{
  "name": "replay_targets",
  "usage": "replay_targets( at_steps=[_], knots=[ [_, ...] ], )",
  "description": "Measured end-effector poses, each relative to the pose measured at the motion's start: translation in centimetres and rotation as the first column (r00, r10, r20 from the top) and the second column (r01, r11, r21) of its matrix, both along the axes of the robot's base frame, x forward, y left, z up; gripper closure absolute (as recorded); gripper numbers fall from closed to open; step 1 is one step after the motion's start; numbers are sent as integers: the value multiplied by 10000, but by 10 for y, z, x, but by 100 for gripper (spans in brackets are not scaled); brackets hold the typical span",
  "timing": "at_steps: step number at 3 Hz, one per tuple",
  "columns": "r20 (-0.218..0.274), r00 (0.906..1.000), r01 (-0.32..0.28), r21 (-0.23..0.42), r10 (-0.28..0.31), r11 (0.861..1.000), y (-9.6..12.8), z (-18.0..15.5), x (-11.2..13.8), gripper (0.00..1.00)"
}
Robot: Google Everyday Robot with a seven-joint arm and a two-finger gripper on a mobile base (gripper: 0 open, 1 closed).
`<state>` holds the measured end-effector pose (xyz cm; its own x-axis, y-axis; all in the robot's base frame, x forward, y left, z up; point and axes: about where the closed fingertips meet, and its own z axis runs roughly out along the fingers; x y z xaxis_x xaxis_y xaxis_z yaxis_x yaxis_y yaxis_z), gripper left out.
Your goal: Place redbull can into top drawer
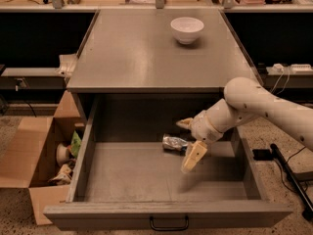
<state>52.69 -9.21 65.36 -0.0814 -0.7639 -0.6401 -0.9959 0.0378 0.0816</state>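
The redbull can (pixel 173 143) is a small shiny silvery cylinder lying on its side on the grey floor of the open top drawer (pixel 161 180), near the middle towards the back. My gripper (pixel 189 141) reaches into the drawer from the right. Its pale fingers are spread apart, one (pixel 185 124) behind the can's right end and one (pixel 193 156) in front of it. The can rests on the drawer floor, not lifted. The drawer's black handle (pixel 168 224) shows on the front panel.
A white bowl (pixel 187 29) stands on the grey cabinet top (pixel 146 53) at the back right. A brown cardboard box (pixel 34 155) holding odds and ends sits on the floor to the left. Cables and a black base (pixel 288 165) lie to the right.
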Motion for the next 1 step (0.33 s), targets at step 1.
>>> replay_targets(
  at_steps=[1],
  knots=[
    [0,10000,0,0,0,10000,0,0,0,0]
  ],
)
